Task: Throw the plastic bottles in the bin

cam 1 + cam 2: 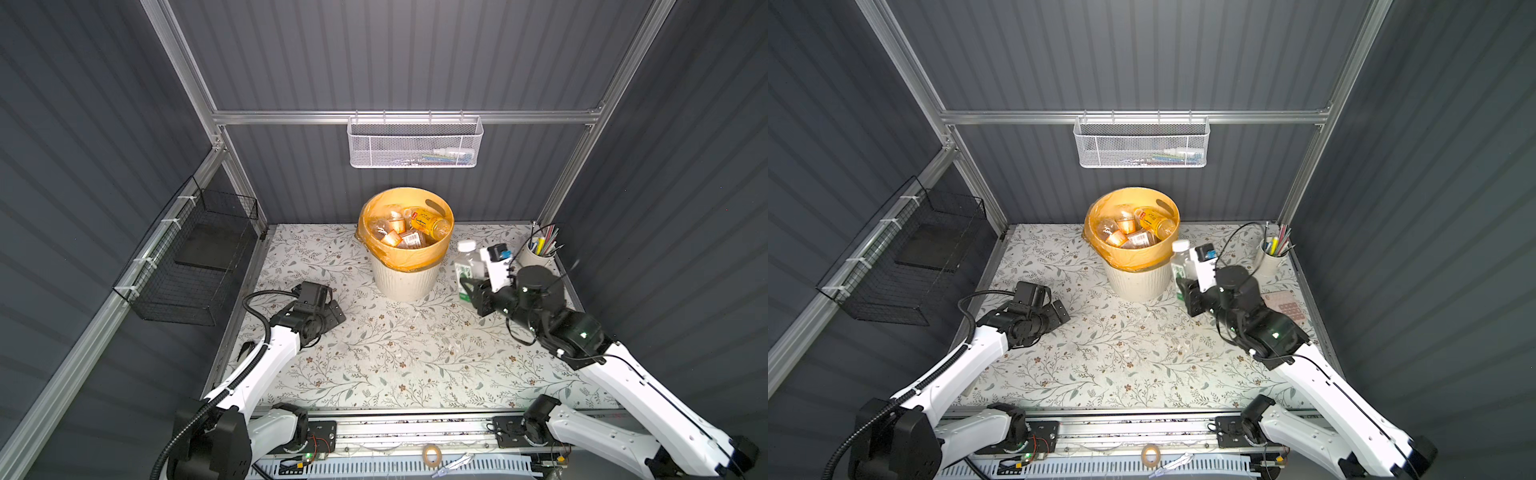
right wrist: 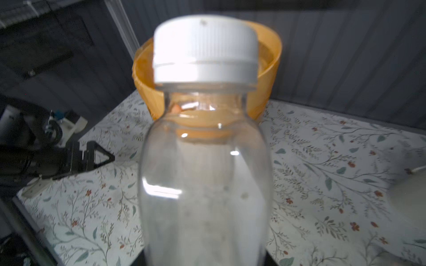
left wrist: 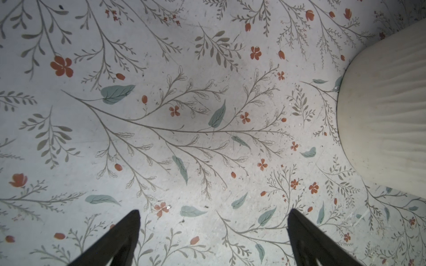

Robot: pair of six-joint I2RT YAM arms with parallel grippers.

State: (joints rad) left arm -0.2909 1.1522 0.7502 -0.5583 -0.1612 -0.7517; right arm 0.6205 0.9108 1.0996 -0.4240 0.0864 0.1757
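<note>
Gripping now: the right tool (image 1: 468,286) is clamped tight on the lower body of a small clear plastic bottle with a white screw cap and a green label (image 1: 466,266), holding it upright. That bottle stands at about three o'clock of the round cream-white ribbed bin with the orange-yellow liner (image 1: 405,278), just beside its wall. Whether its base is clear of the floral-patterned counter (image 1: 395,353) I cannot tell. In the right wrist view the bottle fills the frame, with the liner showing behind its cap. Inside the bin lies a heap of amber and clear bottles (image 1: 415,230). Over at eight o'clock of the bin, the left tool (image 3: 213,213) hangs wide open and empty above bare counter.

So the step in hand looks like the pick of what seems the last loose bottle, and I judge the task nearly done. The next move calls for a lift high enough to clear the tall rim, a swing toward nine o'clock over the opening, then a release. Clip that rim and the bin could tip.
</note>
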